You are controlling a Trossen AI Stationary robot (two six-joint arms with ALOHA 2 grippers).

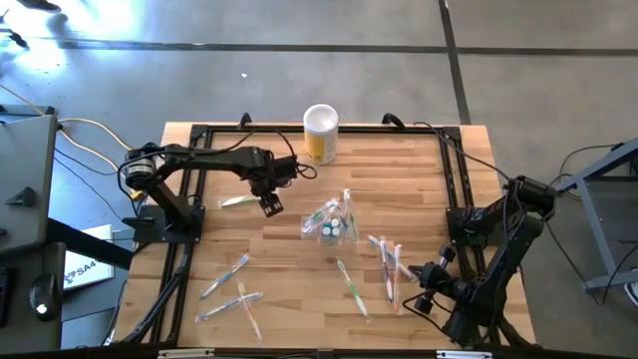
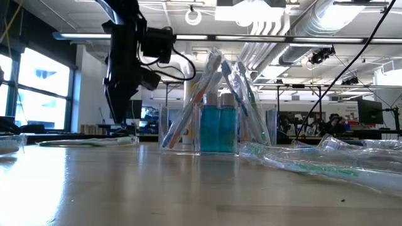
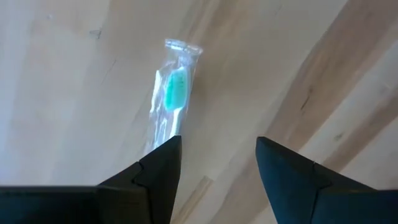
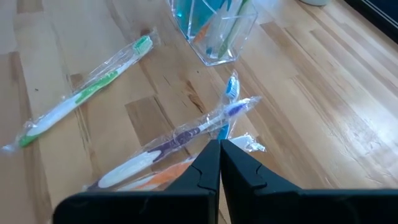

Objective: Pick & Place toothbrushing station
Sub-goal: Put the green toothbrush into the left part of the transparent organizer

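Here's the small clear plastic holder (image 1: 332, 225) near the middle of the pale wooden table (image 1: 299, 299), upright, with thin translucent toothbrushes (image 2: 242, 94) leaning out of it and small teal tubes (image 2: 217, 127) standing inside. The left gripper (image 1: 270, 205) hangs just to the holder's left, fingers spread and holding nothing, directly over a wrapped green-headed toothbrush (image 3: 171, 99) lying flat on the wood. Behind the holder, at the table's far edge, stands the tall yellow canister with a white top (image 1: 320, 133). The right gripper (image 1: 421, 300) sits well off to the holder's right and nearer the front edge, jaws pressed together on nothing, poised above a loose cluster of wrapped brushes, a blue-and-white one closest to it. More wrapped toothbrushes (image 1: 231, 292) lie scattered to the holder's front left.
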